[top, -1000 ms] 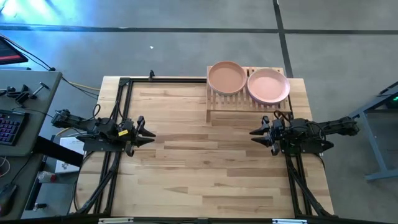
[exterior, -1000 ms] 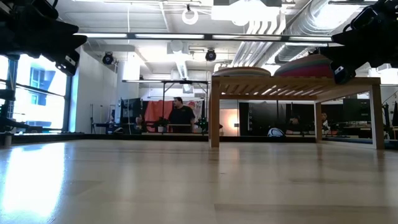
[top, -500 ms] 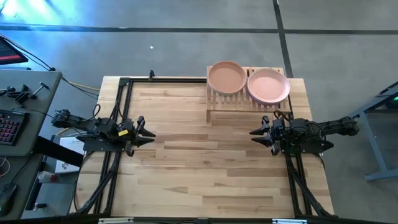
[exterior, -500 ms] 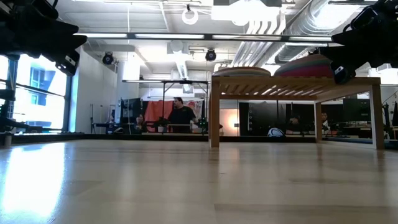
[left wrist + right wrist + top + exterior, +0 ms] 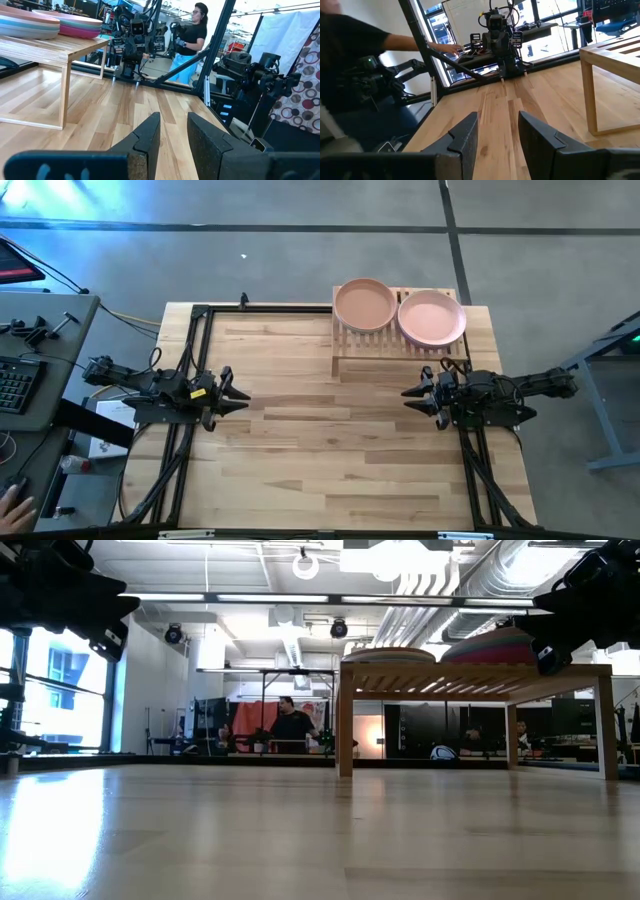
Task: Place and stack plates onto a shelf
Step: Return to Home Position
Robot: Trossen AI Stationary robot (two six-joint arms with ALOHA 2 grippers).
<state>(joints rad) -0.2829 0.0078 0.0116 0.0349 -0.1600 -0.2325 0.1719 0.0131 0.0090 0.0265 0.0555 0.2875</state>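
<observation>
The shelf [image 5: 400, 340], a low light-wood rack, stands on its legs at the table's far right. Two stacks of plates rest on its slatted top. The left stack shows a peach plate [image 5: 365, 305] on top and the right stack a pale pink plate [image 5: 432, 317]. The low view shows both stacks edge-on [image 5: 390, 654] [image 5: 500, 644], and the left wrist view shows their rims [image 5: 55, 25]. My left gripper [image 5: 243, 394] [image 5: 172, 131] hangs open at the table's left side. My right gripper [image 5: 407, 394] [image 5: 497, 131] hangs open at the right side, just near of the shelf. Both point level toward the table's middle, with nothing between their fingers.
Black frame rails [image 5: 190, 370] run along the table's left and right sides. A side desk with a keyboard [image 5: 15, 385] stands to the left, with a person's hand [image 5: 10, 502] at its near end. A person [image 5: 350, 50] is beside the table's left side.
Both arms have kept still and the plates have not moved. A person's hand has come into view at the side desk, left of the table.
</observation>
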